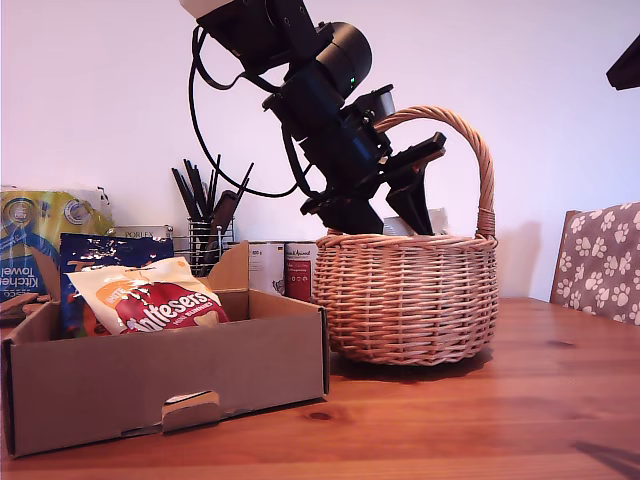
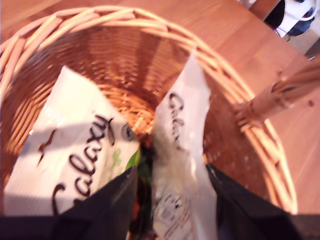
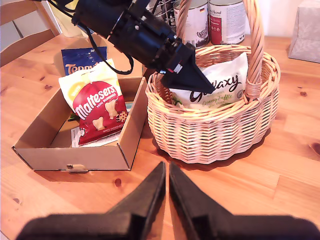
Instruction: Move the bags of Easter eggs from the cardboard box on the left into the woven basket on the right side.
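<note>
My first gripper (image 1: pixel 380 215) reaches down inside the woven basket (image 1: pixel 410 300), under its arched handle. In the first wrist view its jaws stand open (image 2: pixel 171 172) around a white Galaxy bag (image 2: pixel 182 140) that touches one finger (image 2: pixel 240 210), with a gap at the other. A second white Galaxy bag (image 2: pixel 75 145) (image 3: pixel 225 85) leans on the basket wall (image 2: pixel 125 20). At the exterior view's left, the cardboard box (image 1: pixel 160 380) (image 3: pixel 75 155) holds a red-and-white Maltesers bag (image 1: pixel 150 300) (image 3: pixel 100 107) and a dark blue Terry's bag (image 1: pixel 100 250) (image 3: pixel 82 55). My second gripper (image 3: pixel 166 167) hovers shut above the table, away from both.
Behind the box are a yellow-and-blue kitchen towel pack (image 1: pixel 30 245), a white Porlex carton (image 1: pixel 140 232), a wire utensil holder (image 1: pixel 205 235) and two tins (image 1: pixel 285 270). A paw-print chair back (image 1: pixel 600 260) stands at the exterior view's right. Bare wooden table (image 1: pixel 480 420) lies in front of the basket.
</note>
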{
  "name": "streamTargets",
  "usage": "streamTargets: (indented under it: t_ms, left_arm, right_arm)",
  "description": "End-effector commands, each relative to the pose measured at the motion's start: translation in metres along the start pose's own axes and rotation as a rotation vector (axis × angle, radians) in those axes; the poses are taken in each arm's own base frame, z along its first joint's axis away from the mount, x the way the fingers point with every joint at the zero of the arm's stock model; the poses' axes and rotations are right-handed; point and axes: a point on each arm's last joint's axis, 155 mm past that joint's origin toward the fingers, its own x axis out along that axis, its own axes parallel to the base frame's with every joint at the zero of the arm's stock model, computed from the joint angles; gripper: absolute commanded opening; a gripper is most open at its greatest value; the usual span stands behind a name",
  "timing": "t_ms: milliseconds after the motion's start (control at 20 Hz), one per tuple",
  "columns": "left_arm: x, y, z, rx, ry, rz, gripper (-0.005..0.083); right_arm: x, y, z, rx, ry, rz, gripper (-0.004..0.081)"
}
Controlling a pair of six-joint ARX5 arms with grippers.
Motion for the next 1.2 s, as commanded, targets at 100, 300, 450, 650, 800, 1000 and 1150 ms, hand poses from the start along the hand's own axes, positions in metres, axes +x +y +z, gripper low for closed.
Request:
streamTargets:
  t_ms: [100,300,450,650,800,1000,1150]
  left_arm:
    - [-0.04,-0.003,0.028,0.045,-0.066,0.02,0.0225]
    - [-0.092,-0.016,0.035,0.117,-0.064,0.023,0.0138]
    - [-0.124,-0.01,0.008,0.201,0.046,0.04,-0.0024]
    - [-0.146,0.025,-0.004,0.152,0.081,0.068,-0.0021]
    - [-0.161,0.045,-0.004,0.139,0.045,0.074,-0.0021]
    - [-0.173,0.075,-0.027,0.12,0.007,0.063,-0.0021]
    - [-0.178,0.105,-0.065,0.053,-0.012,0.084,-0.0021]
  right_arm:
    - [-0.003,0.002,0.009,-0.009,-0.023,0.004,-0.0013]
    - [-0.003,0.002,0.009,-0.009,-0.022,0.003,-0.0013]
    - [-0.003,0.002,0.009,-0.009,-0.022,0.003,-0.0013]
    - [-0.003,0.002,0.009,-0.009,-0.021,0.002,-0.0013]
    - [-0.003,0.0,0.008,-0.008,-0.019,-0.006,-0.0013]
    - [-0.003,-0.003,0.008,-0.008,-0.018,-0.025,-0.0013]
    - [-0.003,-0.007,0.008,-0.007,-0.018,-0.042,-0.0013]
